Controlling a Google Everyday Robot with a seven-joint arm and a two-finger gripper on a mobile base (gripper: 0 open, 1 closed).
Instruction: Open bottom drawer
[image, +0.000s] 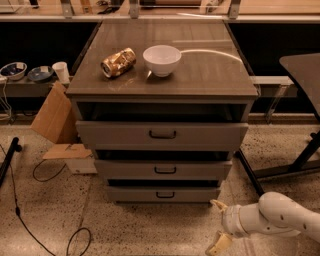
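The bottom drawer (162, 194) is the lowest grey front of the cabinet (160, 100), with a small dark bar handle (165, 195). It stands out slightly from the cabinet, as do the two drawers above it. My gripper (218, 225) is low at the right, on the end of the white arm (280, 220). It sits in front of and to the right of the bottom drawer, near the floor. Its two tan fingertips (218, 204) are spread apart and hold nothing. It touches nothing.
A white bowl (162, 60) and a crushed can (118, 62) lie on the cabinet top. Cardboard (52, 117) leans at the left, with cables (45, 172) on the floor. A dark table with its legs (300, 165) stands at the right.
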